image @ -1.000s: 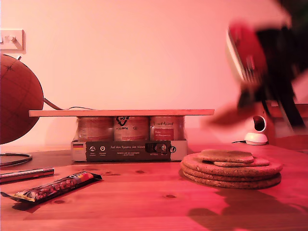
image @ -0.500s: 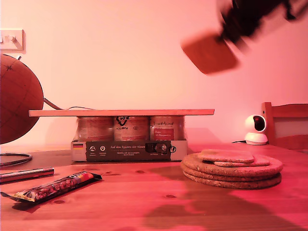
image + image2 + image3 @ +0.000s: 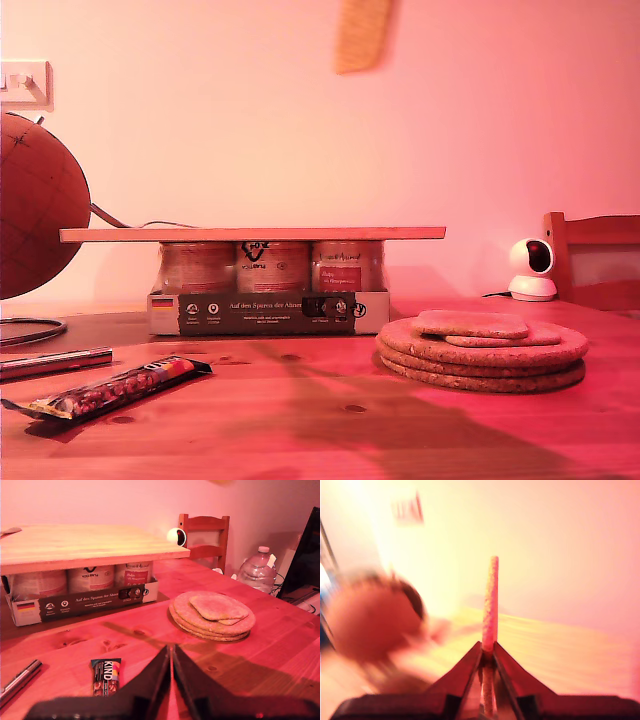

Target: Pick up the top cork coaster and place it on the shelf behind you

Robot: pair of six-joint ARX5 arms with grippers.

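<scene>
The top cork coaster [image 3: 491,600], seen edge-on between the dark matt fingers [image 3: 465,672] of my second gripper [image 3: 488,652], has a grainy, speckled cork edge. At the lower right of the exterior view, the round cork mats [image 3: 482,358] look coarse and crumbly, with no sheen. The shelf [image 3: 85,542] is pale planed wood, smooth and matt with fine straight grain. The tabletop [image 3: 330,420] is knotty wood with a soft satin gloss. The snack bar [image 3: 110,388] wears shiny plastic film. The jars [image 3: 272,266] look like glass, though the red light makes that unsure, and their tray [image 3: 268,313] is printed matt cardboard.
</scene>
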